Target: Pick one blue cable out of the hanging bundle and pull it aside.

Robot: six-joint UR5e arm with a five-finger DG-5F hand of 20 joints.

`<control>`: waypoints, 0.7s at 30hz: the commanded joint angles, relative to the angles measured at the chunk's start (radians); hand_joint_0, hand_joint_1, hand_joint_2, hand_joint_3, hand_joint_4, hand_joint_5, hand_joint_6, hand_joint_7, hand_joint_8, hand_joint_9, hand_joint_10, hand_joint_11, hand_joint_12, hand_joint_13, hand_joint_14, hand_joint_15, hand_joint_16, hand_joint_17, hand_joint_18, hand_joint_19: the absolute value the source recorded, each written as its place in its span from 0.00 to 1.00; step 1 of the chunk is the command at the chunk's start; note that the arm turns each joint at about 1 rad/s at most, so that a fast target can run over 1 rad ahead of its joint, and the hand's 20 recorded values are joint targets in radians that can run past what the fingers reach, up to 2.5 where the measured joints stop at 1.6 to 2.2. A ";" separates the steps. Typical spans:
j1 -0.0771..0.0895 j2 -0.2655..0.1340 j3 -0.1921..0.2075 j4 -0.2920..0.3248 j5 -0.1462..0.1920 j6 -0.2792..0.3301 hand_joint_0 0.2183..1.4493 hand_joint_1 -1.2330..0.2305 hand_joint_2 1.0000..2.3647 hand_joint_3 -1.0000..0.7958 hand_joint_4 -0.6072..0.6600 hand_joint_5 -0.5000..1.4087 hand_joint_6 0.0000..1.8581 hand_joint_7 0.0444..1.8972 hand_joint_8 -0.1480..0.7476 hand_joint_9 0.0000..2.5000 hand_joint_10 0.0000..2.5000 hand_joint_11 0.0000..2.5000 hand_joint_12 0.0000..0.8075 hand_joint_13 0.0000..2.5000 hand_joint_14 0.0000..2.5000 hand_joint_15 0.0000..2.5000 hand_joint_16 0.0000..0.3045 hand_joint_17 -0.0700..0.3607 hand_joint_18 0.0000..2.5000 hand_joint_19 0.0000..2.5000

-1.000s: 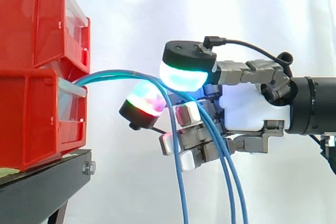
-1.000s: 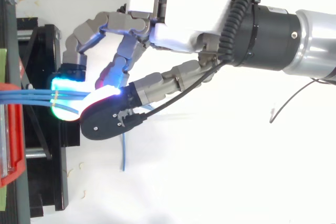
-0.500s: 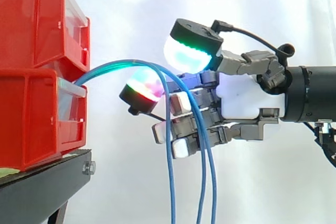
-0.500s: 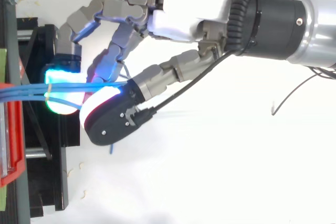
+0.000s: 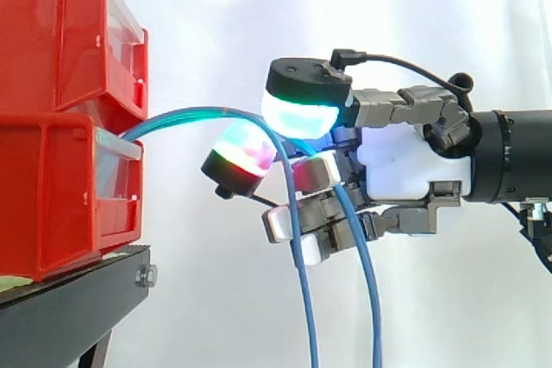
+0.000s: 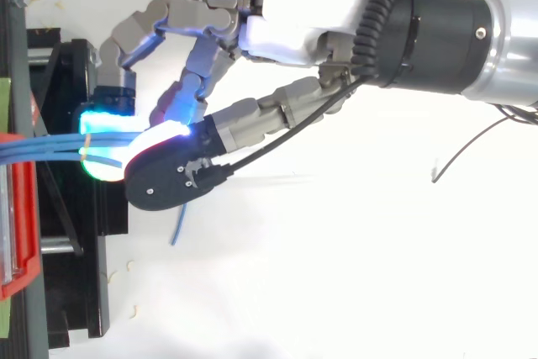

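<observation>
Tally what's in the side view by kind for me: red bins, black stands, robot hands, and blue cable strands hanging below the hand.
red bins: 2
black stand: 1
robot hand: 1
blue cable strands hanging below the hand: 2
total: 6

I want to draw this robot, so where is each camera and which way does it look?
Side view: beside the work, looking level at the red bins; the hand reaches in from the right.
Top view: above, looking down; the hand and arm reach from the upper right.
Both share the hand pinching the blue cables.
</observation>
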 commanded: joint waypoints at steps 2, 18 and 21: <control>0.000 0.008 0.001 -0.015 0.000 -0.002 0.38 0.22 0.01 0.57 0.37 0.21 0.52 0.48 0.48 0.48 0.01 0.35 0.50 0.36 0.01 0.22 0.19 0.46 0.30 0.26; 0.000 0.029 0.001 -0.096 0.000 -0.020 0.24 0.44 0.00 0.28 0.50 0.23 0.48 0.43 0.46 0.49 0.01 0.30 0.48 0.36 0.01 0.22 0.18 0.45 0.28 0.28; 0.000 0.031 0.003 -0.096 0.000 -0.021 0.29 0.44 0.00 0.32 0.49 0.23 0.48 0.45 0.45 0.49 0.01 0.31 0.47 0.36 0.01 0.23 0.17 0.43 0.28 0.29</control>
